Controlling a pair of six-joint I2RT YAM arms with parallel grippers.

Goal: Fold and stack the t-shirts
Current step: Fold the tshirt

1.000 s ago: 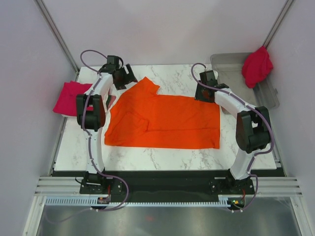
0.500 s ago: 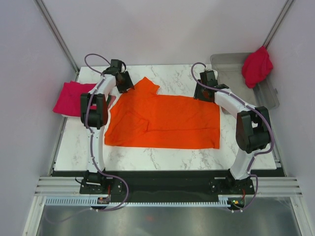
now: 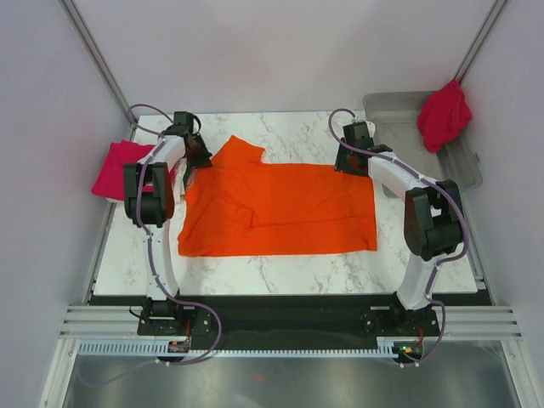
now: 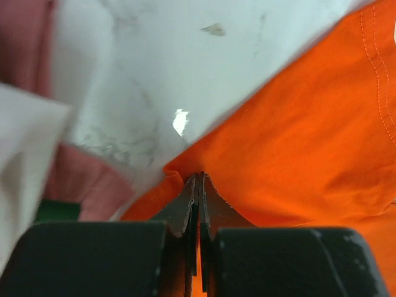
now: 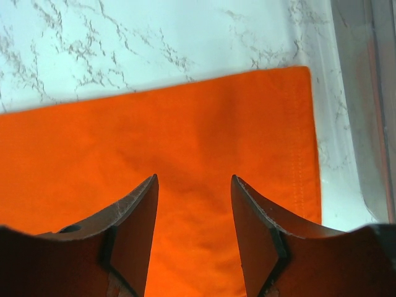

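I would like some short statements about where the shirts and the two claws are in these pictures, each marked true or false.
1. The left claw is shut on the edge of the orange t-shirt. True.
2. The right claw grips the orange t-shirt. False: it is open over the cloth.
3. A crimson t-shirt hangs over the rim of the grey bin. True.
4. The orange t-shirt lies inside the bin. False: it is spread on the marble table.

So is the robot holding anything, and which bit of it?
The left gripper pinches the orange t-shirt at a pucker on its far-left edge. The right gripper hangs open over the shirt's far-right corner, holding nothing.
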